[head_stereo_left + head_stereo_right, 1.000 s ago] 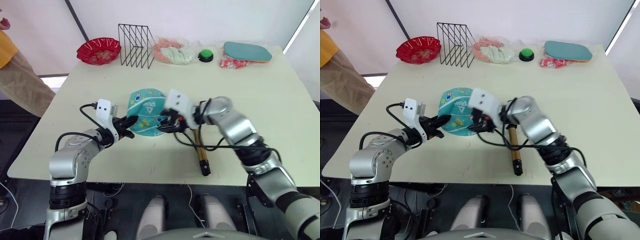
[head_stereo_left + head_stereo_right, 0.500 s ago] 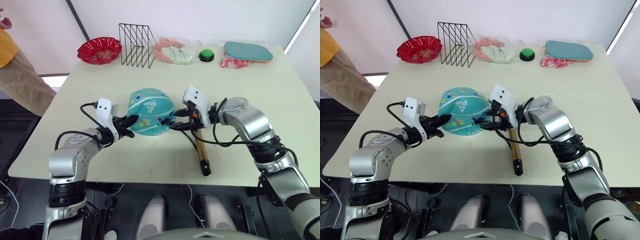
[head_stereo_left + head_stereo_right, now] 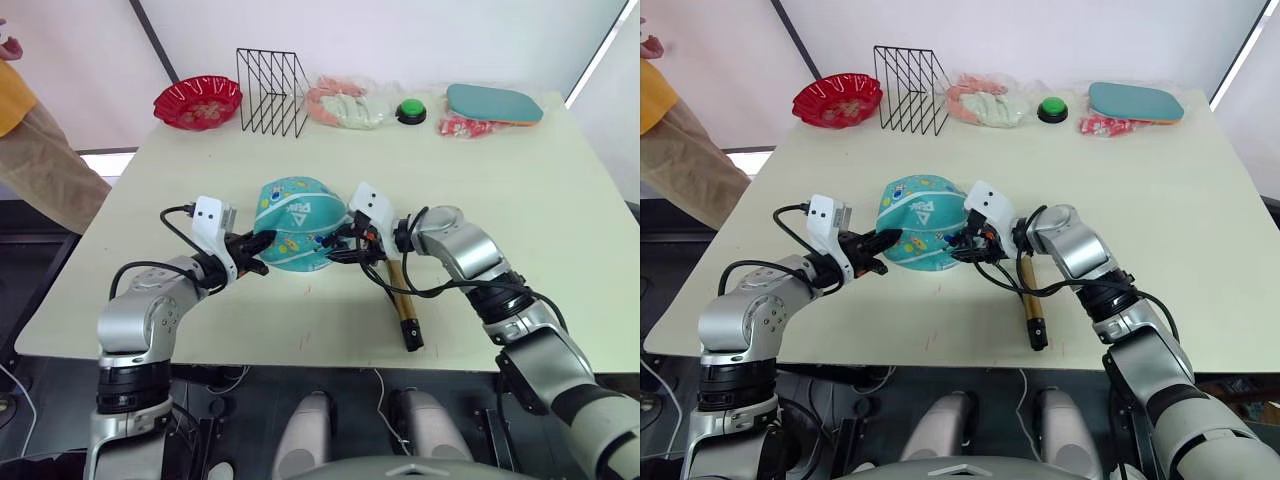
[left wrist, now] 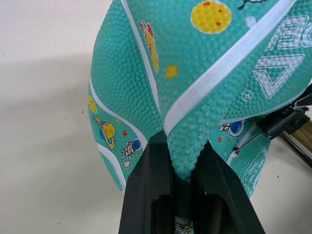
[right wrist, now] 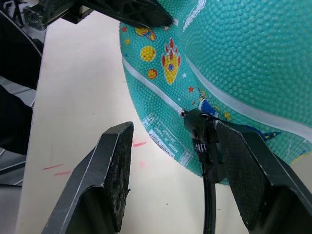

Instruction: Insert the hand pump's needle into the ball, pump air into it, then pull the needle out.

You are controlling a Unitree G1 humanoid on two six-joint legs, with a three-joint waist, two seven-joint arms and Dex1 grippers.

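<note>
The teal ball point(image 3: 298, 222) is held up, partly deflated, above mid-table. My left gripper point(image 4: 183, 146) is shut on a fold of its skin at the ball's left side point(image 3: 258, 245). At the ball's right side my right gripper point(image 5: 174, 127) stands open. The black fitting point(image 5: 200, 134) rests against the inner face of one finger. The thin silver needle point(image 4: 248, 140) points into the ball with its tip at the surface; how deep it sits I cannot tell. The hand pump's gold barrel point(image 3: 400, 290) lies on the table below my right gripper, its black hose point(image 3: 385, 282) looping across it.
Along the far edge stand a red bowl point(image 3: 197, 100), a black wire rack point(image 3: 272, 90), a bag of pink and white items point(image 3: 345, 103), a green button point(image 3: 411, 110) and a teal paddle point(image 3: 495, 103). A person point(image 3: 30, 140) stands beyond the table's left side.
My right gripper drew back to the right from the ball, then came in again to its right side. The left gripper has kept its hold on the fold.
</note>
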